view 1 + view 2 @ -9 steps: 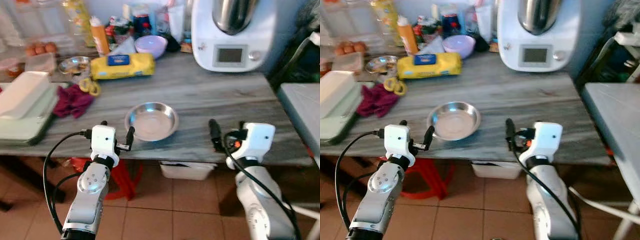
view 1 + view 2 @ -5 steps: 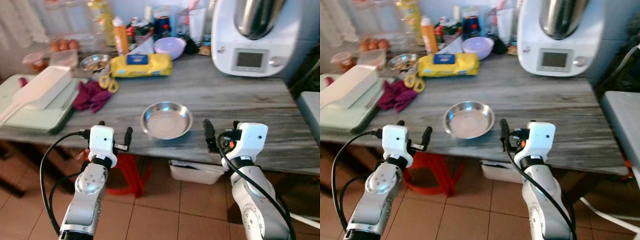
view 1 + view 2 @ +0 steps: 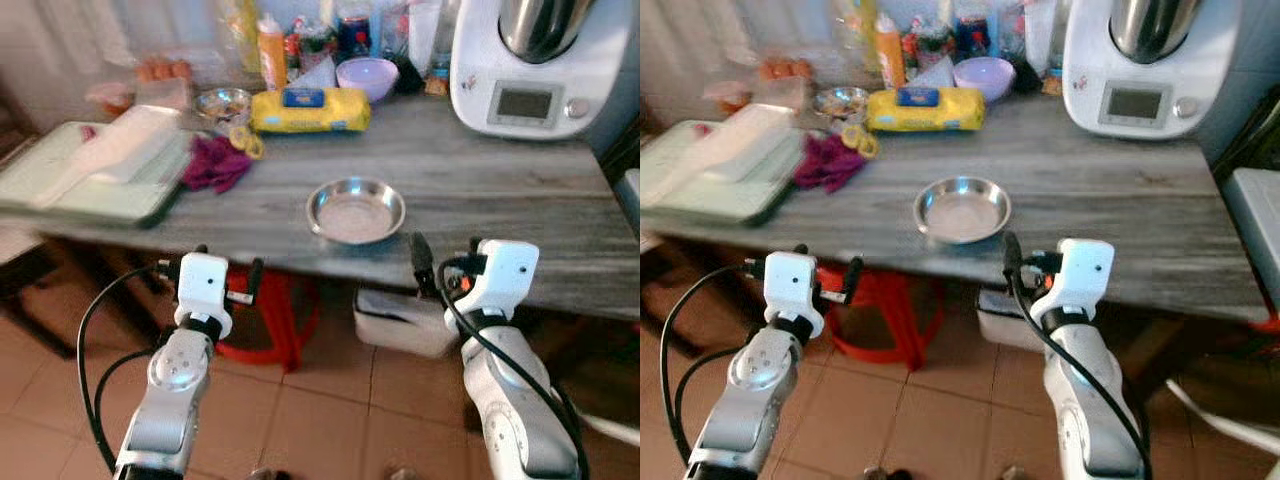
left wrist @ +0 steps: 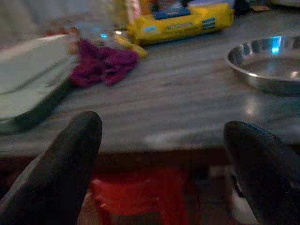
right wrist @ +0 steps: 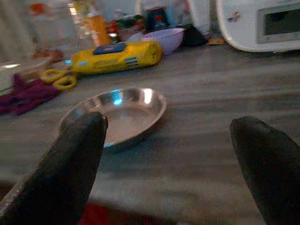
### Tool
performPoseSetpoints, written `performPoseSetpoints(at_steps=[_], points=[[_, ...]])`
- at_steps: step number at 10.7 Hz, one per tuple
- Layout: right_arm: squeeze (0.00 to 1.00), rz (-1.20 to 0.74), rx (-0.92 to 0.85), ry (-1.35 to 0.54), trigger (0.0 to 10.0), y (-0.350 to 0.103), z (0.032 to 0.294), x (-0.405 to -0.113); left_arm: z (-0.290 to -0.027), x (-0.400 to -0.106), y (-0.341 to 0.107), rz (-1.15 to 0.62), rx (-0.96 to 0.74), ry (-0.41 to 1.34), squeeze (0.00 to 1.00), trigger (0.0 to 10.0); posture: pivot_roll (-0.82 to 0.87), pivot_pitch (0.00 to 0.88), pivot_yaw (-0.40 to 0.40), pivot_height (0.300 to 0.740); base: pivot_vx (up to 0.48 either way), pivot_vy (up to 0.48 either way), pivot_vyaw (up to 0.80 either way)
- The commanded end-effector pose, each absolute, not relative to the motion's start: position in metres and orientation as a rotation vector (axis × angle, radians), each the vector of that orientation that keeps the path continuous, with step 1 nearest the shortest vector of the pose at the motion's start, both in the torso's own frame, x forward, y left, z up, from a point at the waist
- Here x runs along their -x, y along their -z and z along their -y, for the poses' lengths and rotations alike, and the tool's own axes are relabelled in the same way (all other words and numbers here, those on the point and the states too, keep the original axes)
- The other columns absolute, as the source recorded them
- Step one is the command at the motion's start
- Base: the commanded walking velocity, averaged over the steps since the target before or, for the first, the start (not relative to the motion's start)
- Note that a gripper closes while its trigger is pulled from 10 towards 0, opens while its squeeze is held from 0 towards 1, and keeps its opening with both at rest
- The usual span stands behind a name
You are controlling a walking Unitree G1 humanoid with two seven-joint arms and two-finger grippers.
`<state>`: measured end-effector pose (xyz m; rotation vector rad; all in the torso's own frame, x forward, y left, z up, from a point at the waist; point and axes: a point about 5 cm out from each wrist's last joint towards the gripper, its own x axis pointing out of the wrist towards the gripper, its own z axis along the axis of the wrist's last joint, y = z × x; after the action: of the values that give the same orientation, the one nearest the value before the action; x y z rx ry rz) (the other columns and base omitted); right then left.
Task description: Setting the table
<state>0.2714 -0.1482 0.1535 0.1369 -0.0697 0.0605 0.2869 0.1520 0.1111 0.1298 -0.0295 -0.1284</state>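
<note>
From the head cameras, a grey wood-grain table [image 3: 500, 200] runs across in front of the robot, and a shallow steel bowl [image 3: 356, 210] sits alone near its front edge, between the two raised arms. The left gripper [image 3: 226, 283] is just in front of the table edge, a little above the height of the tabletop, fingers spread and holding nothing; the right gripper [image 3: 440, 272] is just at the edge, a little to the right of the bowl. Further back lie a yellow wipes pack [image 3: 308, 110], a purple cloth [image 3: 217, 164], yellow scissors [image 3: 246, 143], a lilac bowl [image 3: 366, 76], a white kitchen machine [image 3: 530, 62] and a pale green tray [image 3: 95, 185]; a red stool [image 3: 268, 320] stands underneath. The left wrist camera looks between two wide-apart black fingers [image 4: 65, 164] across the tabletop toward the cloth, the steel bowl off to one side. The right wrist camera shows its fingers [image 5: 75, 159] equally parted and empty, the steel bowl just beyond them.
</note>
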Motion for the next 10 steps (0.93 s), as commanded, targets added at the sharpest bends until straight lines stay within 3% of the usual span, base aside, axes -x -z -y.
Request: performPoseSetpoints(at_steps=[1, 7, 10], points=[[0.0, 0.077, -0.144, -0.051, 10.0, -0.1554, 0.1494, -0.2729, -0.153, -0.2851, -0.1107, 0.023, -0.142, 0.127, 0.0, 10.0, -0.1, 0.064, 0.081, 0.74, -0.33, 0.0, 0.0], [0.0, 0.073, -0.17, -0.006, 10.0, -0.153, 0.1536, -0.278, -0.1575, -0.2818, -0.109, 0.001, -0.175, 0.127, 0.0, 10.0, -0.09, 0.077, 0.098, 0.74, -0.328, 0.0, 0.0], [0.0, 0.072, -0.177, -0.009, 10.0, -0.152, 0.1512, -0.28, -0.1525, -0.2792, -0.118, 0.052, -0.098, 0.222, 0.0, 10.0, -0.08, 0.081, 0.102, 0.74, 0.0, 0.0, 0.0]])
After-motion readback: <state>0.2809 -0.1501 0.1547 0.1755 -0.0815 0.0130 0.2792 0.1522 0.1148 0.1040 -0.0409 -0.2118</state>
